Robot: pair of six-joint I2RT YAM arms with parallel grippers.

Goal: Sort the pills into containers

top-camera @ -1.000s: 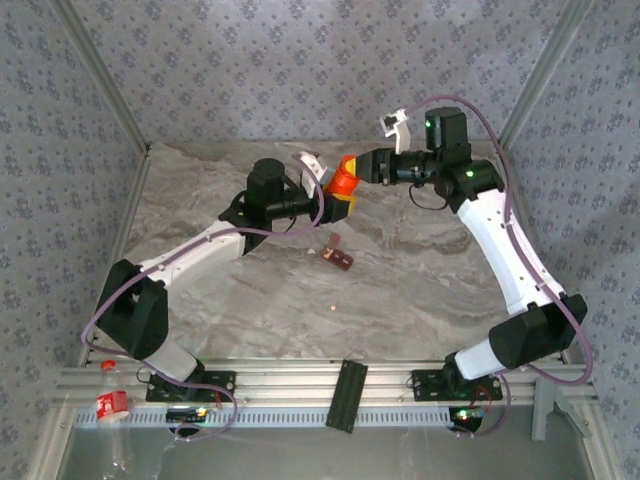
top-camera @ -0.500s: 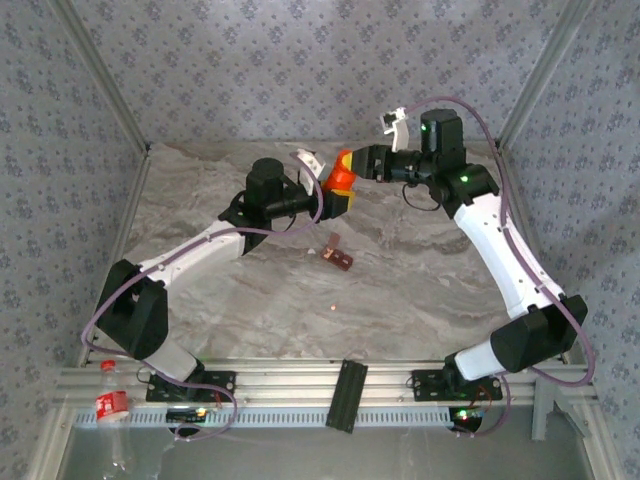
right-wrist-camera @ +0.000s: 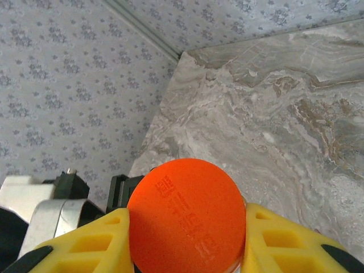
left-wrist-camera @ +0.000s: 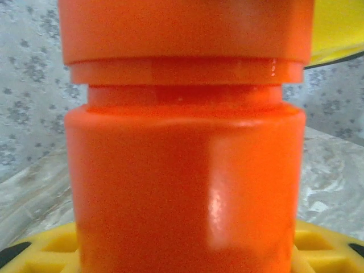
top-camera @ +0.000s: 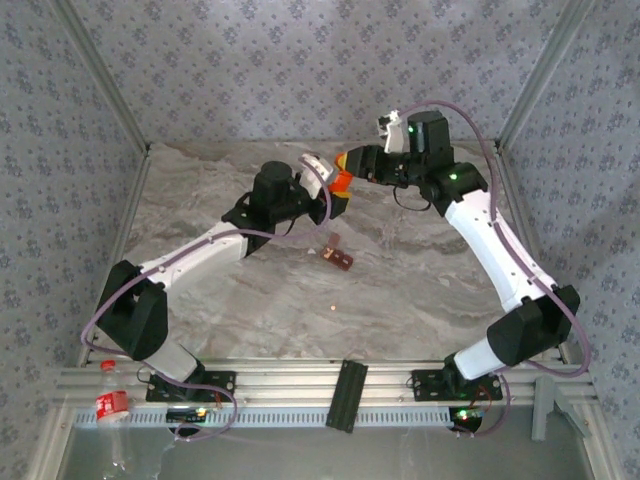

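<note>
We judge sorting barely begun: the left gripper (top-camera: 328, 196) clenches the bottle (left-wrist-camera: 182, 170), the right gripper (top-camera: 352, 165) grasps its cap (right-wrist-camera: 186, 219). The containers (top-camera: 338, 256) wait nearer, one pill (top-camera: 331, 308) loose in front of them.

Both arms stretched forward, wrists turned inward, meeting mid-air. Left gripper (top-camera: 333, 194) clamped on orange bottle (top-camera: 341, 181) body; right gripper (top-camera: 350, 163) pinched round its cap (right-wrist-camera: 187, 219), end-on.

Between your left claw's (top-camera: 329, 190) matt yellow plastic pads (left-wrist-camera: 50, 244), the bottle (left-wrist-camera: 182, 170) is smooth, glossy orange plastic; its cap (right-wrist-camera: 186, 210) looks matt.
</note>
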